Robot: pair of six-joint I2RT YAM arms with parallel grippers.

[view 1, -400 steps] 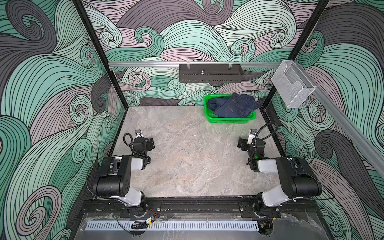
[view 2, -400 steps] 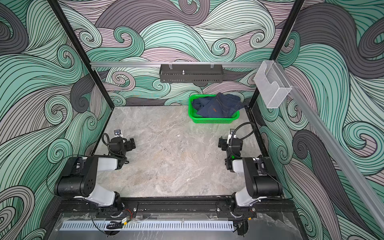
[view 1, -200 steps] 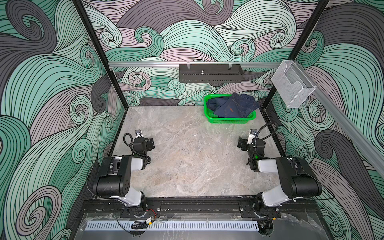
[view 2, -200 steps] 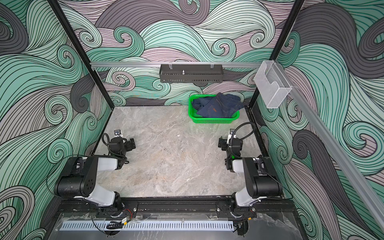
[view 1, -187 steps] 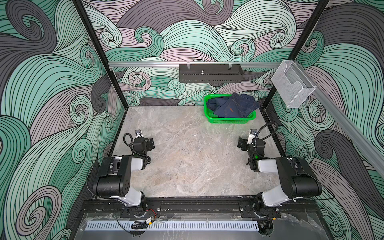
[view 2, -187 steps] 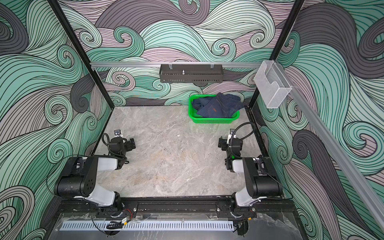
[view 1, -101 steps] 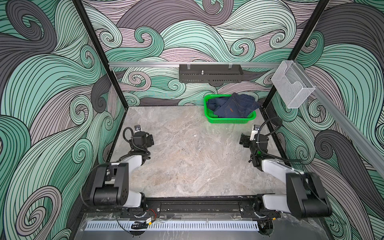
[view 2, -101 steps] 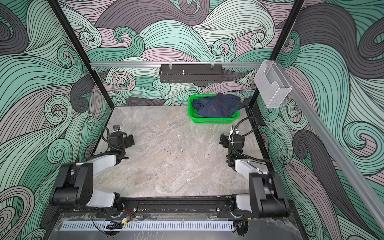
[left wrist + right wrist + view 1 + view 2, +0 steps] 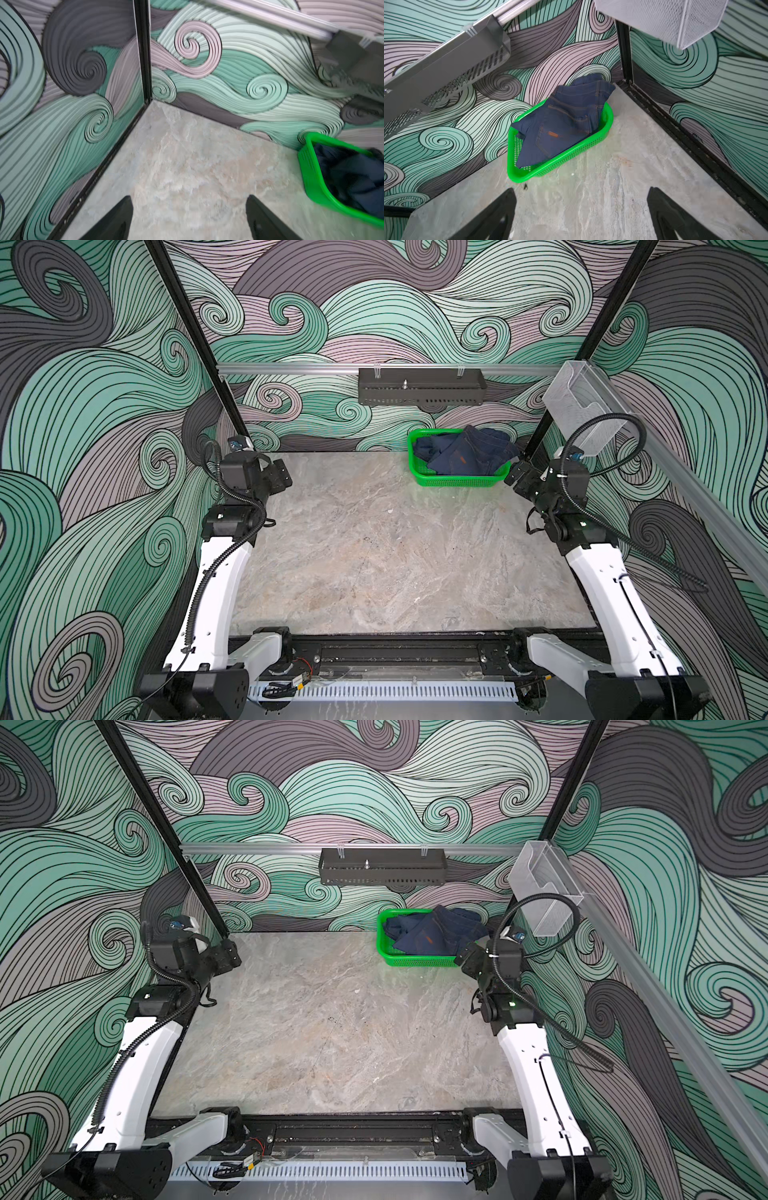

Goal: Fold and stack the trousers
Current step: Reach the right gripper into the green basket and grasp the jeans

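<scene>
We are seeing the dark navy denim trousers (image 9: 465, 452) heaped in the green perforated plastic basket (image 9: 457, 482) at the far right corner of the grey marbled bench (image 9: 374, 556). Both arms are rising out of their tucked rest. The right hand (image 9: 516, 475) is nearing the basket, and the left hand (image 9: 281, 477) is lagging. Both are wide and empty, so we judge the pick-up is only beginning. The bench is offering bare room, while the black corner post (image 9: 540, 435) is crowding the basket.
</scene>
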